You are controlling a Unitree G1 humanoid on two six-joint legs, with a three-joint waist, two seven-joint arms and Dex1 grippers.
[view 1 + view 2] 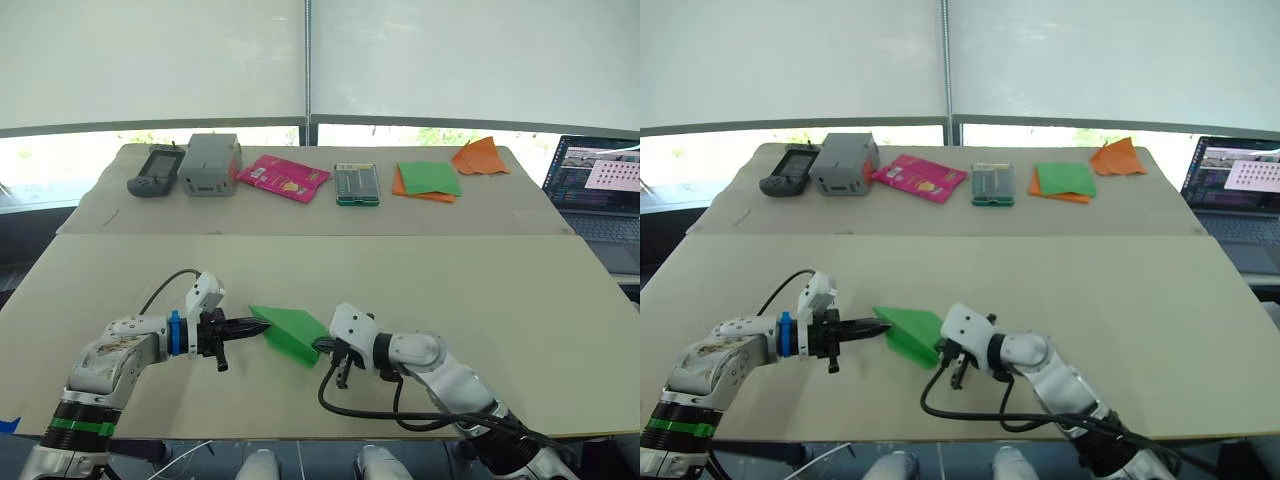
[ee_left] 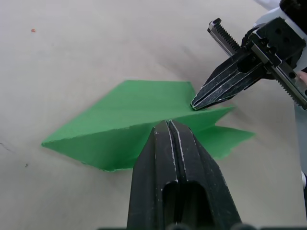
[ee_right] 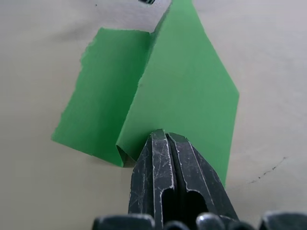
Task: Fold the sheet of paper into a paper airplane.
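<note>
The bright green sheet of paper [image 1: 290,332] lies near the front of the table, folded into a pointed wedge with one flap raised in a ridge. My left gripper [image 1: 256,325] reaches in from the left and is shut on nothing near the ridge's edge [image 2: 144,125]. My right gripper [image 1: 320,345] comes from the right and is shut on the opposite edge of the folded paper [image 3: 187,96]. In the left wrist view the right gripper's fingertips [image 2: 204,98] rest closed on the upper flap. The lower flap lies flat on the table.
On the back table stand a black handheld device [image 1: 152,172], a grey box [image 1: 210,165], a pink packet [image 1: 283,178], a small green case [image 1: 357,184], a green-and-orange paper stack [image 1: 428,180] and an orange pointed paper piece [image 1: 480,157]. A laptop [image 1: 600,190] sits at the right.
</note>
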